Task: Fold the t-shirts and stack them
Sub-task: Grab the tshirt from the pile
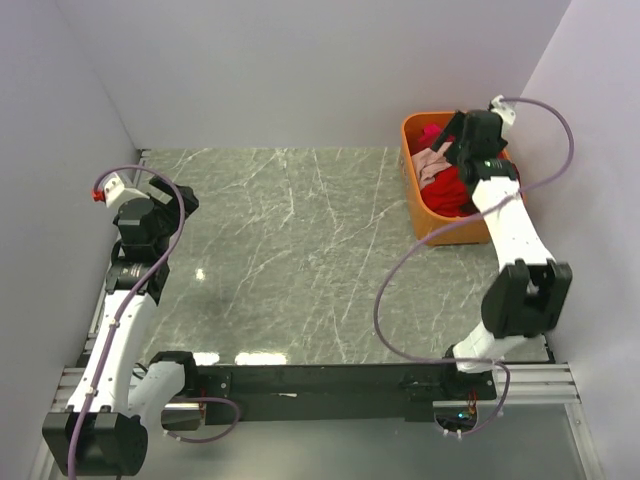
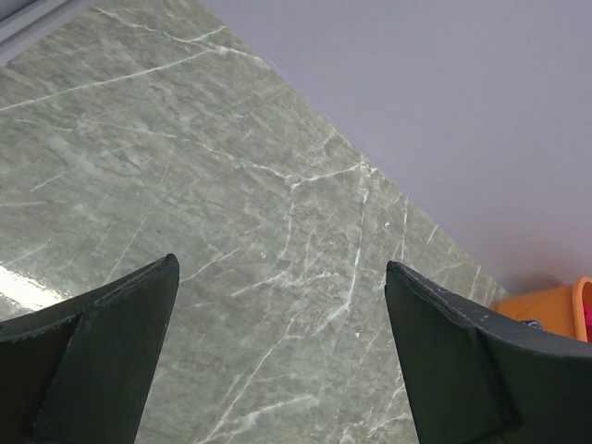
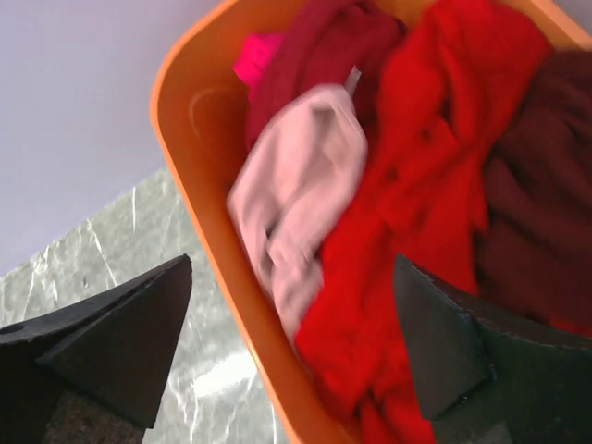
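Observation:
The t-shirts lie crumpled in the orange basket [image 1: 425,215] at the back right. In the right wrist view I see the salmon-pink shirt [image 3: 296,194], the bright red shirt [image 3: 416,185], the dark maroon one [image 3: 536,213] and a bit of magenta [image 3: 254,57]. The pink [image 1: 432,162] and red [image 1: 452,190] shirts also show from above. My right gripper [image 3: 291,347] is open, hovering over the shirts in the basket, holding nothing. My left gripper [image 2: 282,356] is open and empty above the bare marble table at the left.
The grey-green marble table [image 1: 290,250] is walled at the back and both sides. The basket stands in the back right corner and shows at the left wrist view's edge [image 2: 555,301]. Purple cables loop from both arms.

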You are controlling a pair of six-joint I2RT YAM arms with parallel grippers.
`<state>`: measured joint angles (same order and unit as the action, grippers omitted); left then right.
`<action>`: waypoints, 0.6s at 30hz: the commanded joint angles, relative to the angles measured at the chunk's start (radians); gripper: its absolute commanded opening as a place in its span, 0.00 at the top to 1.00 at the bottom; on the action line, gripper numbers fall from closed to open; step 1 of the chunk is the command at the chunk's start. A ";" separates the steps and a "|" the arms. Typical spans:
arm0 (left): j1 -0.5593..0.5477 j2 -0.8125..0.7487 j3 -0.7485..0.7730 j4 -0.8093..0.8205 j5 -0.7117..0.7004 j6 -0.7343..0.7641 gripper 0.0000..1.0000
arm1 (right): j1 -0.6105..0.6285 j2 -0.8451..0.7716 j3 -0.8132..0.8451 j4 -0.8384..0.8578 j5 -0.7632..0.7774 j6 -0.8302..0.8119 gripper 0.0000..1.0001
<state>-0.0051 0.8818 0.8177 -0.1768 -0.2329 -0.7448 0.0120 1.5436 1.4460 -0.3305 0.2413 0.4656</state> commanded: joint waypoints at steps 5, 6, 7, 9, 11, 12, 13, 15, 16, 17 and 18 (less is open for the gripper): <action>0.001 0.028 -0.006 0.065 -0.002 0.032 0.01 | -0.064 0.298 0.364 -0.163 -0.088 -0.055 0.14; 0.001 0.031 -0.003 0.062 -0.005 0.033 0.00 | -0.070 0.358 0.437 -0.185 -0.076 -0.053 0.14; 0.001 0.039 0.000 0.060 -0.012 0.035 0.00 | -0.073 0.386 0.468 -0.214 -0.048 -0.051 0.14; 0.001 0.046 0.003 0.054 -0.017 0.036 0.01 | -0.081 0.449 0.534 -0.222 -0.037 -0.059 0.14; 0.001 0.051 0.001 0.057 -0.016 0.039 0.01 | -0.083 0.505 0.597 -0.237 -0.045 -0.064 0.16; 0.002 0.051 0.001 0.059 -0.020 0.038 0.01 | -0.084 0.522 0.615 -0.248 -0.043 -0.065 0.17; 0.002 0.052 0.000 0.063 -0.017 0.039 0.01 | -0.084 0.536 0.631 -0.263 -0.040 -0.068 0.19; 0.001 0.052 0.000 0.062 -0.022 0.038 0.01 | -0.086 0.555 0.640 -0.271 -0.040 -0.065 0.23; 0.001 0.054 -0.002 0.062 -0.022 0.038 0.01 | -0.084 0.556 0.631 -0.257 -0.040 -0.067 0.26; 0.001 0.052 0.000 0.062 -0.026 0.038 0.01 | -0.084 0.555 0.608 -0.248 -0.045 -0.065 0.28; 0.002 0.054 0.000 0.062 -0.029 0.036 0.01 | -0.086 0.552 0.599 -0.237 -0.048 -0.068 0.33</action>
<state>-0.0051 0.9363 0.8173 -0.1570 -0.2413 -0.7208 -0.0727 2.1178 2.0277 -0.5724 0.1894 0.4099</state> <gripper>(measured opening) 0.995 0.693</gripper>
